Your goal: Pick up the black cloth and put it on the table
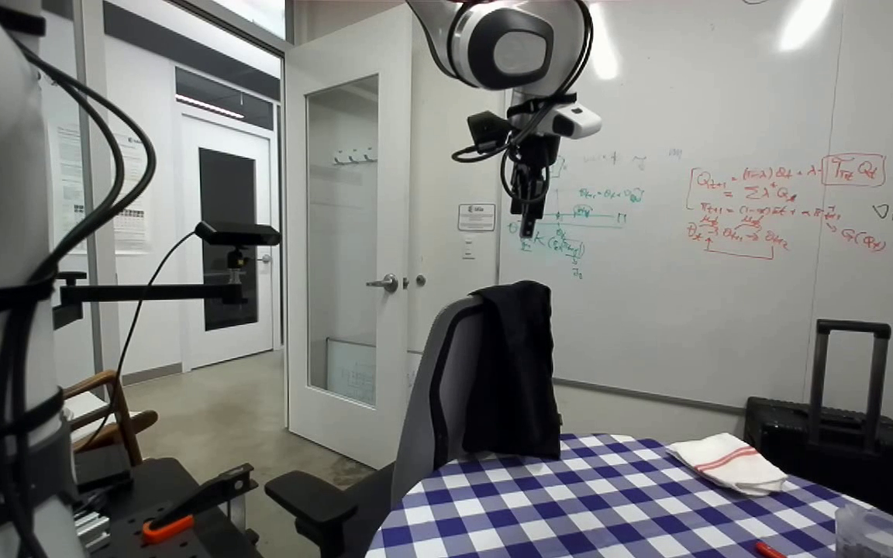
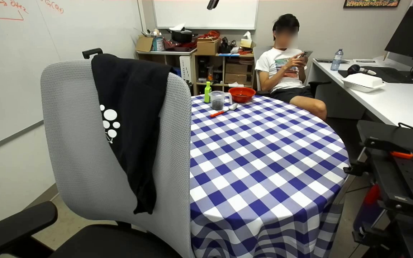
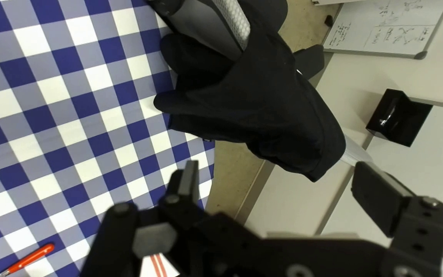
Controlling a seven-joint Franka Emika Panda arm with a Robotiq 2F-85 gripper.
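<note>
The black cloth (image 1: pixel 516 372) hangs limp over the top of the grey office chair's back (image 1: pixel 419 395). It also shows on the chair in an exterior view (image 2: pixel 131 104), with white dots printed on it, and in the wrist view (image 3: pixel 260 100). The table (image 1: pixel 539 504) with the blue-and-white checkered tablecloth stands right beside the chair; it also shows in an exterior view (image 2: pixel 264 154) and the wrist view (image 3: pixel 71 96). My gripper (image 1: pixel 528 225) points down above the chair back, apart from the cloth. In the wrist view my gripper (image 3: pixel 277 173) is open, with nothing between its fingers.
A folded white towel (image 1: pixel 725 463) with red stripes and a red-handled spoon (image 2: pixel 221 113) lie on the table. A measuring cup (image 2: pixel 217 101), green bottle (image 2: pixel 207 92) and red bowl (image 2: pixel 241 94) stand at its edge. A person (image 2: pixel 281 71) sits beyond. A black suitcase (image 1: pixel 842 457) stands behind.
</note>
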